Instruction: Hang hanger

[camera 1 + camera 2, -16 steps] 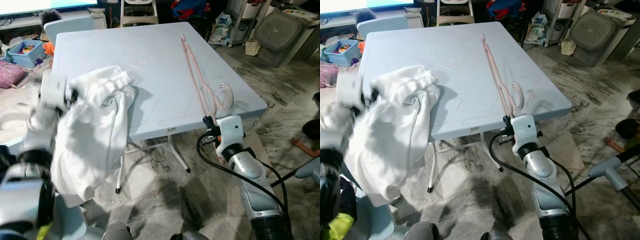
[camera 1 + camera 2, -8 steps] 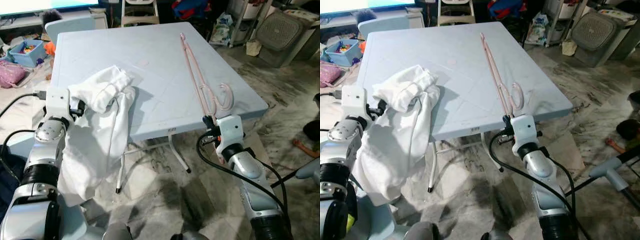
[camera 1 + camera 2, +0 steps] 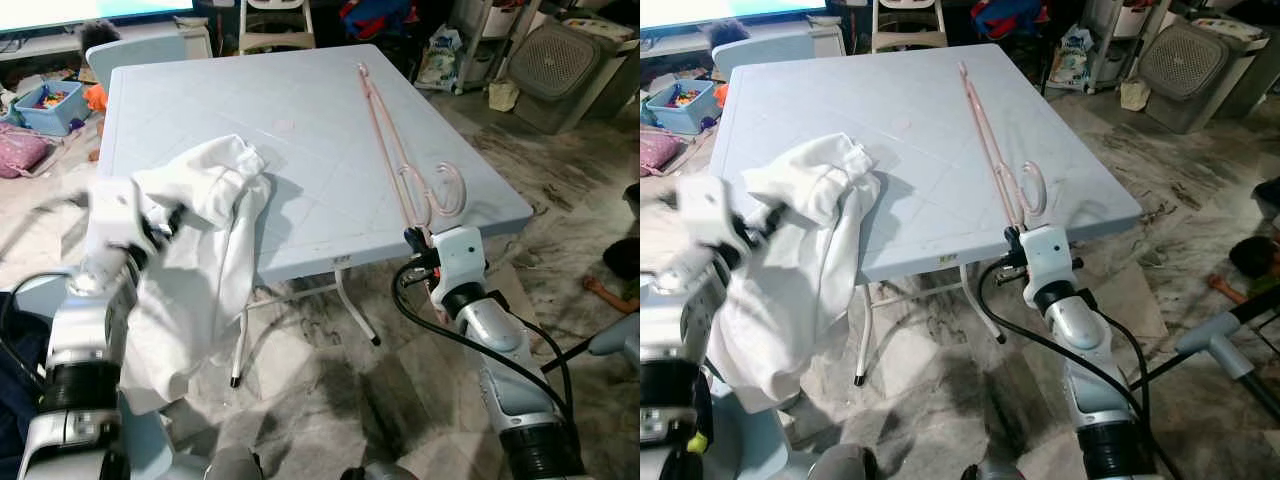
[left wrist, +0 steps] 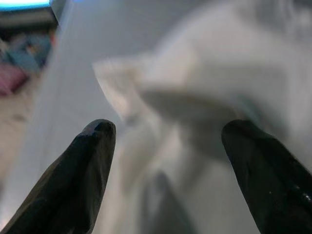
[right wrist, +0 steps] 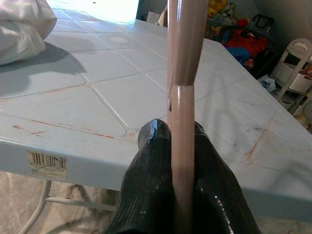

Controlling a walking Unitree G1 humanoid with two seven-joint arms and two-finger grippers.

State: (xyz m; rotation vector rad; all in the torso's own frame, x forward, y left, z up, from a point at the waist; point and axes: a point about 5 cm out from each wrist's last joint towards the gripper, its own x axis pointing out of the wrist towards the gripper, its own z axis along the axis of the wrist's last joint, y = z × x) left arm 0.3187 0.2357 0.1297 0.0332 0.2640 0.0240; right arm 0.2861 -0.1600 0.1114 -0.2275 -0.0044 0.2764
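The pale blue plastic table (image 3: 300,110) is the landmark here: a square top on thin white legs, standing on a grey marbled floor (image 3: 330,390). The pink hanger (image 3: 395,150) lies along the table's right side, its long bars running from near the far edge to the near edge, with the curled hook (image 3: 452,190) resting on the top close to the near right corner. The hanger's near end overhangs the table's front edge, and the right gripper (image 5: 181,141) is there just below that edge, its two black fingers (image 5: 146,185) pressed closed on the pink bar, which runs up between them in the right wrist view. At the left part of the table's front edge a white garment (image 3: 200,250) is bunched on the top and spills over that edge, hanging down well past the tabletop toward the floor. The left gripper (image 4: 168,136) is at that edge beside the bunched cloth; its fingers (image 4: 87,170) stand wide apart and blurred, with the white fabric lying ahead of them and nothing clamped between them. The middle and far part of the tabletop between garment and hanger is bare. Beyond the table's far edge sits a white chair (image 3: 278,25), and off the table's left side a toy bin (image 3: 55,105); off its right side there is open floor, then a grey basket (image 3: 575,70).
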